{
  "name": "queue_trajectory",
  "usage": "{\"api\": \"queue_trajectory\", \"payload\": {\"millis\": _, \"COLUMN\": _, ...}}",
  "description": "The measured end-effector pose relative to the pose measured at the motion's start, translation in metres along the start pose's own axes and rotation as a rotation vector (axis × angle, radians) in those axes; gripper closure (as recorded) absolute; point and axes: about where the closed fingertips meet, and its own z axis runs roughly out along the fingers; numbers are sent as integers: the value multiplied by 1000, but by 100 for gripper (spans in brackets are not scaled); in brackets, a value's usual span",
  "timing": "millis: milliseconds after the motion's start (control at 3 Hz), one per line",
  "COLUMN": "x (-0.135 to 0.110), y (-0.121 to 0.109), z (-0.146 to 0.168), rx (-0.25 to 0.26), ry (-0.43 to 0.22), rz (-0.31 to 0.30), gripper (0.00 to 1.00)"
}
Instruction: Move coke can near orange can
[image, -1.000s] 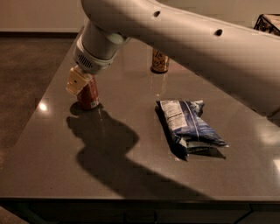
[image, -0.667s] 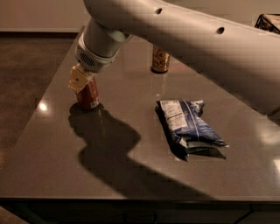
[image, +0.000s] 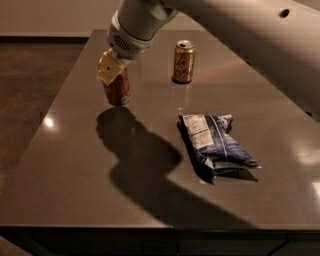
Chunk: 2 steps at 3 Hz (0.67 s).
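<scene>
With claw (image: 113, 73) apparently clamped on coke can (image: 119, 93) at upper left, keep upright, carry right over bench (image: 70, 180), stop just beside orange can (image: 183, 62).

Arm (image: 235, 22): was a smooth, rounded, pale grey-white shell; bore one small dark hole
Wrist (image: 126, 39): was a light-grey collar with fine slots
Gripper (image: 112, 72): was cream-yellow with a dark dot; sat atop the coke can (image: 119, 92)

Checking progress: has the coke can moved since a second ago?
Yes. Held in the gripper, the coke can has shifted right, toward the orange can; the gap to that fixed can is narrower.
</scene>
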Motion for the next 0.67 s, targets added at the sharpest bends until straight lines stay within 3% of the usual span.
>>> {"api": "queue_trajectory", "payload": {"millis": 667, "x": 43, "y": -88, "z": -27, "rx": 73, "ry": 72, "rz": 116, "gripper": 100}}
